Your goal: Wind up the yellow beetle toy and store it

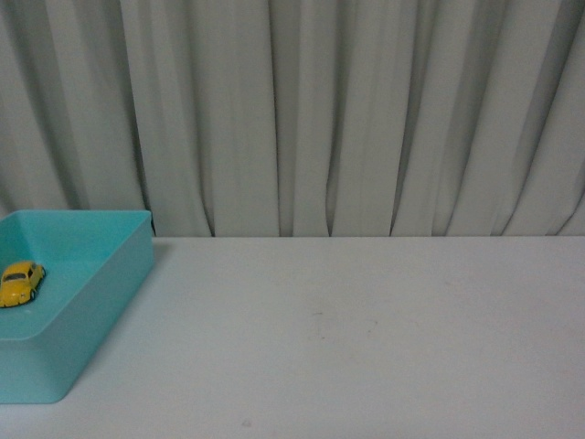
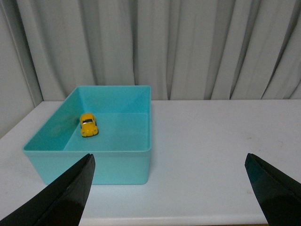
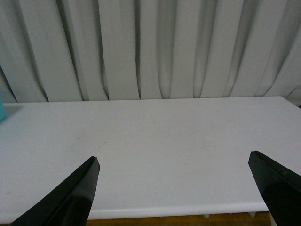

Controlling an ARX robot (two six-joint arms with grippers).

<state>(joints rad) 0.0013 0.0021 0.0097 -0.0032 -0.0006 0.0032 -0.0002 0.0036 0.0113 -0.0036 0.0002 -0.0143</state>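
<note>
We find the yellow beetle toy (image 1: 20,283) already sitting on the floor of the teal bin (image 1: 110,283), upright on its wheels and apart from every wall we can see. On the front view's clock face the bin sits at about eight o'clock on the white table (image 1: 366,338), and the toy lies towards the nine o'clock side of the bin's floor. The left wrist view shows the car (image 2: 88,125) clear of the bin's walls (image 2: 113,167), near the far left part of the floor.

Our left gripper (image 2: 171,188) is spread wide, holding nothing, drawn back from the bin's near wall. Our right gripper (image 3: 174,188) is likewise wide and empty, above bare table well away from the bin (only a sliver of teal shows at that view's edge).

We judge the storing done, so the step in hand is simply to finish cleanly: keep both arms clear of the bin, avoid nudging its near wall, and leave the toy undisturbed. Whether the spring was wound we cannot tell from here.
</note>
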